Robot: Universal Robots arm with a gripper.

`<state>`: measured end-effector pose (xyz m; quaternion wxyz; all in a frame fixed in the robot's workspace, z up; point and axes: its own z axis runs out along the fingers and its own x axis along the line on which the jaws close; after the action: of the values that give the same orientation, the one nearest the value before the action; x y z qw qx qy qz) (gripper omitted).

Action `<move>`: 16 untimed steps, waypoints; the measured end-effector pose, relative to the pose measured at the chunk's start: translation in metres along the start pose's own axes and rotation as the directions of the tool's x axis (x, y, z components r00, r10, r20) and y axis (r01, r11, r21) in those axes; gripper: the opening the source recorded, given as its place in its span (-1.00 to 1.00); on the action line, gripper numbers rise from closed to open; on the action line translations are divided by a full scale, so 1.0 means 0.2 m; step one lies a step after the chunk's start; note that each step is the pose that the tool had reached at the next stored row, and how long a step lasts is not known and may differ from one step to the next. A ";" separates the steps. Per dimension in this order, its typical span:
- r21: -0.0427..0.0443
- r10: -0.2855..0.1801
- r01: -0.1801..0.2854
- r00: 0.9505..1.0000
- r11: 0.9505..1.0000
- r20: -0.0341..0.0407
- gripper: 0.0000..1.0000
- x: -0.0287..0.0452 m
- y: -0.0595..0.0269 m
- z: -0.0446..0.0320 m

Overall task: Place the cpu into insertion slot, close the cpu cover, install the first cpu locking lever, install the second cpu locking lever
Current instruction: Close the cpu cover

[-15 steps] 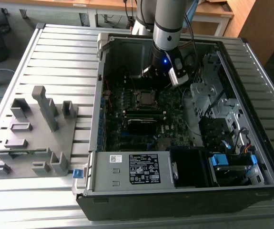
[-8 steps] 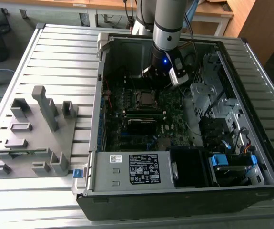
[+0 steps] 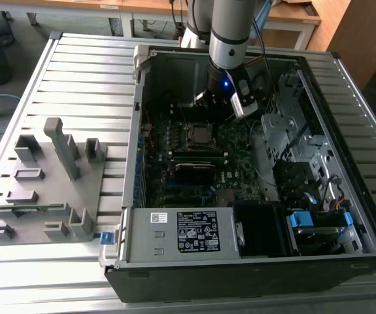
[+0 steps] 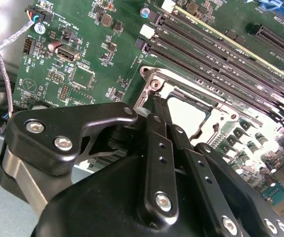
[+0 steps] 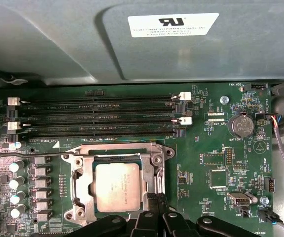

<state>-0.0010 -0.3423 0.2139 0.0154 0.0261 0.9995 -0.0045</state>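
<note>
The cpu (image 5: 117,186) lies flat in the insertion slot (image 3: 199,135) of the green motherboard, its dull silver top showing. The silvery cpu cover (image 5: 82,183) lies down around it, framing the chip through its square cut-out; its rim also shows in the second wrist view (image 4: 181,85). A thin metal lever rod (image 5: 28,155) runs along the board from one corner of the socket. My gripper (image 5: 157,198) hangs low at the socket's edge, its black fingers (image 4: 157,143) pressed together with nothing seen between them. In the exterior view the gripper (image 3: 212,108) sits just behind the socket.
Long black memory slots (image 5: 97,118) run beside the socket, and a coin battery (image 5: 240,126) sits nearby. The case wall with a white label (image 5: 174,24) rises close behind. A power supply (image 3: 188,232), drive cages (image 3: 299,150) and a grey fixture rack (image 3: 50,183) surround the board.
</note>
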 end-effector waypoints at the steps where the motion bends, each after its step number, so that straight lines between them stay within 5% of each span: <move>1: 0.000 0.000 0.000 1.000 1.000 0.000 -0.80 0.002 0.000 0.000; 16: 0.000 0.000 0.000 1.000 1.000 0.000 -0.80 0.018 -0.001 0.001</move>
<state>-0.0046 -0.3423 0.2137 0.0153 0.0262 0.9995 -0.0045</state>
